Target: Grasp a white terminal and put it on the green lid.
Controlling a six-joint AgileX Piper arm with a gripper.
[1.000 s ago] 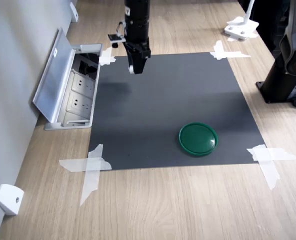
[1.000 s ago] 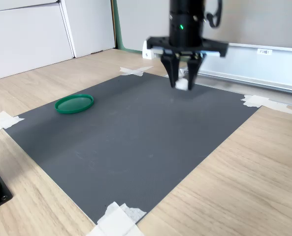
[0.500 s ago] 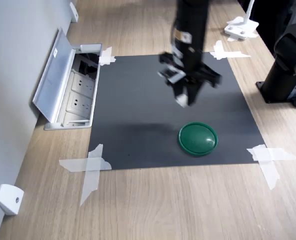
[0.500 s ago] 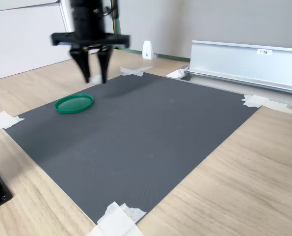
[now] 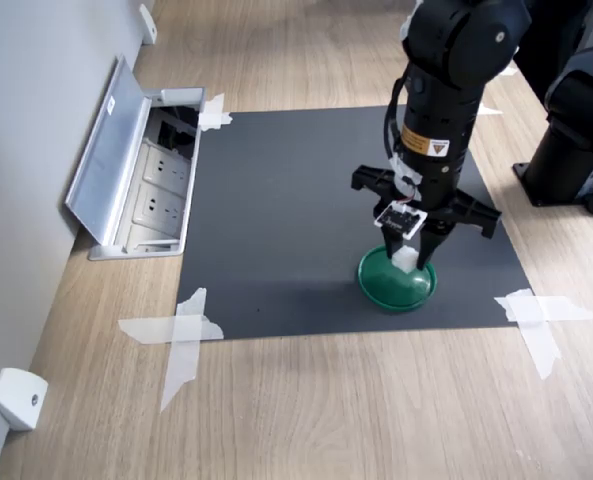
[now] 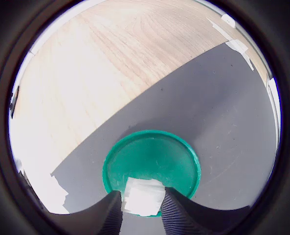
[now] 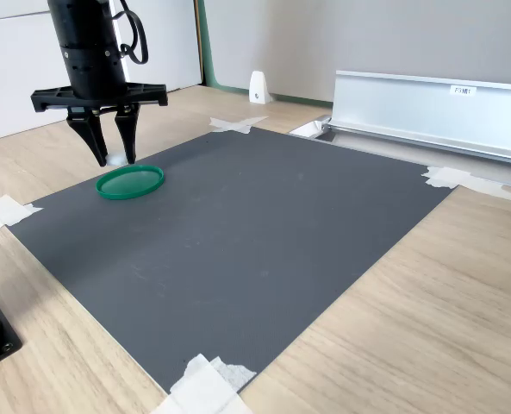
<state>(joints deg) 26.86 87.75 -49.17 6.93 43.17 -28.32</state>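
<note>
The green lid [image 5: 396,281] [image 7: 131,182] [image 6: 152,161] lies flat on the dark mat near its corner. My gripper [image 5: 408,256] [image 7: 115,158] [image 6: 141,205] hangs just above the lid's edge, pointing down. It is shut on the white terminal [image 5: 405,259] [image 6: 143,197] [image 7: 115,159], a small white block pinched between the two ribbed fingers [image 6: 110,215]. In the wrist view the terminal sits over the lid's rim. Whether it touches the lid cannot be told.
The grey mat [image 5: 306,230] is taped to a wooden table [image 5: 316,410]. An open metal socket box [image 5: 141,170] [image 7: 427,108] lies beside the mat. A black base [image 5: 576,160] stands at the first exterior view's right; a white wedge piece [image 5: 18,398] lies at its lower left.
The arm has swung across the mat from near the socket box to the green lid, carrying the white terminal all the way.
</note>
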